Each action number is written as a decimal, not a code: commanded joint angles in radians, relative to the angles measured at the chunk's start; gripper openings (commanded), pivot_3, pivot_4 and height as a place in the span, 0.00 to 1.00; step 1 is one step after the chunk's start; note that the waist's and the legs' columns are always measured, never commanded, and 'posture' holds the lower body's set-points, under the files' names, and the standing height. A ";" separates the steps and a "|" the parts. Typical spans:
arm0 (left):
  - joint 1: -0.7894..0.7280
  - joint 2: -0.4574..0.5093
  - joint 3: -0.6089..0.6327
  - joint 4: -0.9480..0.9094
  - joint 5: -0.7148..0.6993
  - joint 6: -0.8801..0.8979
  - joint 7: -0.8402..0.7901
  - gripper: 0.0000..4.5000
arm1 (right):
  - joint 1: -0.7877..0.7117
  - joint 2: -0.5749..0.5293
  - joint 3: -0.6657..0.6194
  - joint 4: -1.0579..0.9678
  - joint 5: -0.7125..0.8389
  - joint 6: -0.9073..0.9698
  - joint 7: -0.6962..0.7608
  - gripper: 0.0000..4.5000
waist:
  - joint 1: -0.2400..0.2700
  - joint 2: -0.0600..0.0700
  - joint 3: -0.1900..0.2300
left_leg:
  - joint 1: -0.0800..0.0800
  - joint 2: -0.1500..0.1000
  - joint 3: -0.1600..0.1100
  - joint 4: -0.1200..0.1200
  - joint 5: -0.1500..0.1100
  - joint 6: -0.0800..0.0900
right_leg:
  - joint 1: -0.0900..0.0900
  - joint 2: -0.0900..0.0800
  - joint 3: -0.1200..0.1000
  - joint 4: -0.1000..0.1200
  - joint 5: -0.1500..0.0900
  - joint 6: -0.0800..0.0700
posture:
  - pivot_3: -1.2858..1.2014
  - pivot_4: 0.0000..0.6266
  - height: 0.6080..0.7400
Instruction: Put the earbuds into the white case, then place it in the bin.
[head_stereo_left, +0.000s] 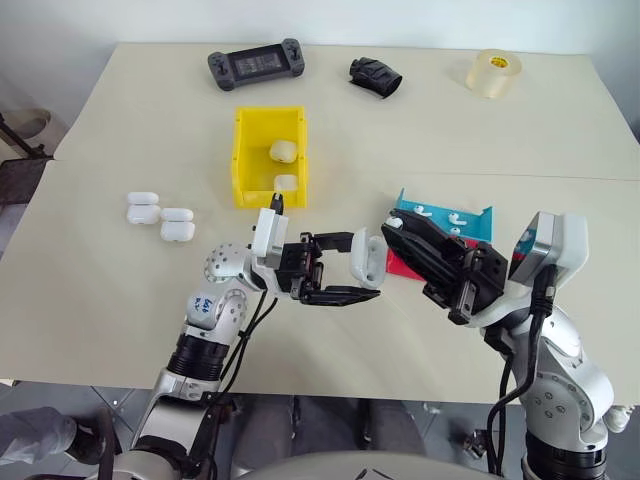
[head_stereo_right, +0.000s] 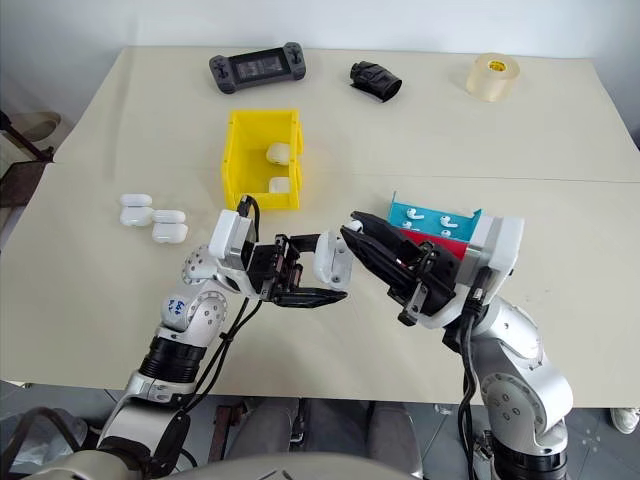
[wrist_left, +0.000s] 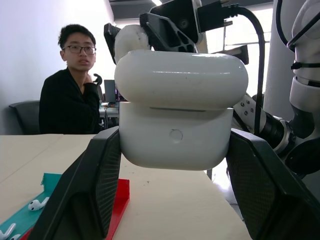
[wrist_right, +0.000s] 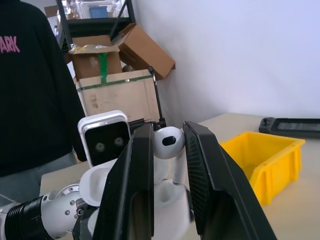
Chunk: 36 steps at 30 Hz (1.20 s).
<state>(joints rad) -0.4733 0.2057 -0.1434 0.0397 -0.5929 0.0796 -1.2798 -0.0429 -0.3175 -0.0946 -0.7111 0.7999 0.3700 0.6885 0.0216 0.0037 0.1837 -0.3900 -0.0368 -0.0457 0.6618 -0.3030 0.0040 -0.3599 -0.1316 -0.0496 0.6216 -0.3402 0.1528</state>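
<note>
My left gripper (head_stereo_left: 360, 268) is shut on the white case (head_stereo_left: 367, 254) and holds it above the table's front middle. In the right wrist view the case's lid (wrist_right: 100, 181) stands flipped open. My right gripper (head_stereo_left: 393, 228) is shut on one of the earbuds (wrist_right: 167, 142), stem down, just over the open case (wrist_left: 177, 135); whether they touch I cannot tell. More earbuds (head_stereo_left: 440, 213) lie on the blue tray (head_stereo_left: 480, 222) behind my right gripper. The yellow bin (head_stereo_left: 241, 160) stands further back on the left with two white cases (head_stereo_left: 284, 151) inside.
Two more white cases (head_stereo_left: 160, 214) lie left of the bin. A red tray (head_stereo_left: 400, 263) lies in front of the blue one. A game console (head_stereo_left: 255, 65), a black object (head_stereo_left: 375, 77) and a tape roll (head_stereo_left: 493, 73) lie at the far edge. A person (wrist_left: 75, 90) sits beyond the table.
</note>
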 joint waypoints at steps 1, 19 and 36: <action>-0.018 -0.009 0.012 -0.035 -0.019 0.002 0.003 0.62 | 0.007 0.008 0.033 -0.011 -0.021 -0.050 0.010 0.11 | 0.000 0.000 0.000 | 0.000 0.000 0.000 0.000 0.000 0.000 | 0.000 0.000 0.000 0.000 0.000 0.000 | 0.52 0.24 1.00; -0.022 -0.012 0.033 -0.056 -0.029 0.019 0.021 0.62 | 0.037 -0.024 0.093 0.092 -0.109 -0.168 0.062 0.11 | 0.000 0.000 0.000 | 0.000 0.000 0.000 0.000 0.000 0.000 | 0.000 0.000 0.000 0.000 0.000 0.000 | 0.52 0.24 1.00; -0.025 -0.023 0.046 -0.045 -0.014 -0.001 0.029 0.62 | -0.026 -0.123 0.056 0.080 0.022 -0.048 0.052 0.72 | 0.001 0.000 0.000 | 0.000 0.002 0.000 0.000 0.000 0.000 | 0.000 0.000 0.000 -0.001 0.000 0.000 | 0.52 0.24 1.00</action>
<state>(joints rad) -0.4762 0.1947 -0.0992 0.0390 -0.5896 0.0939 -1.2541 -0.0642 -0.4286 -0.0316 -0.6154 0.8042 0.3128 0.7350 0.0225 0.0037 0.1837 -0.3900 -0.0352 -0.0458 0.6618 -0.3030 0.0040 -0.3596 -0.1320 -0.0497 0.6208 -0.3401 0.1528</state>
